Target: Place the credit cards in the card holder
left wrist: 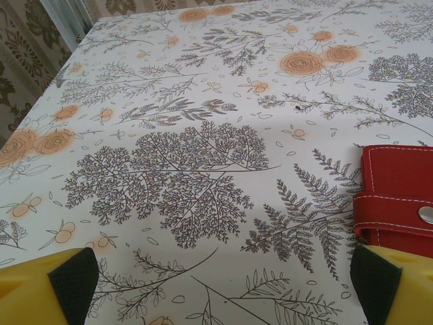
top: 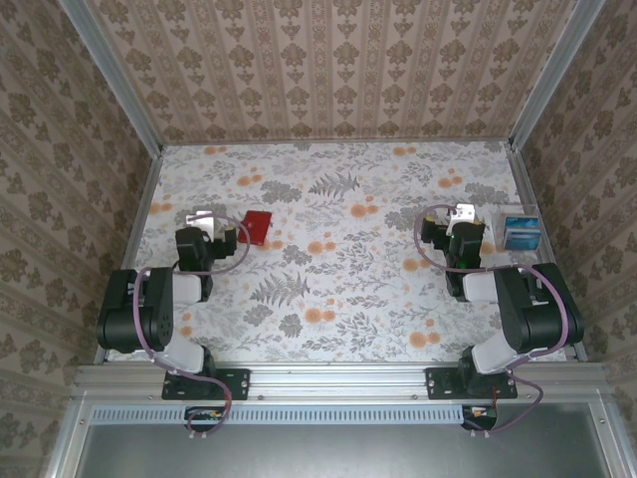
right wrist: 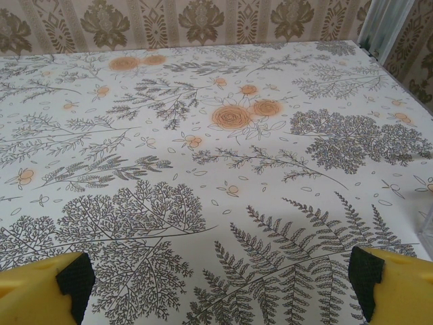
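Starting with the opening step: getting the card holder unfolded before moving any card. Reading the left claw as released, jaws standing wide, nothing between the pads. Reading the right claw the same, wide and empty. Placing the card holder flat on the left half of the desk, just beside the left claw on its right side, near the closest pad in the left wrist view but not touching it. Looking red with white stitching along the edges, folded shut, a strap lying across it and carrying a metal snap; inner side not showing. Judging it thin, fairly stiff and likely sliding on the printed desk cover if pushed from one side. Spotting the credit cards as blue, sitting in a clear box at the right edge, just beside the right claw and well apart from the holder; count too small to tell. Suggesting pinning the holder body with one claw while lifting the strap end with the other, coming in low, not tugging one-handed. Then taking cards one at a time by a short edge and feeding each in at a shallow angle. Watching for the holder skidding, the flap springing shut, or two cards lifting together.
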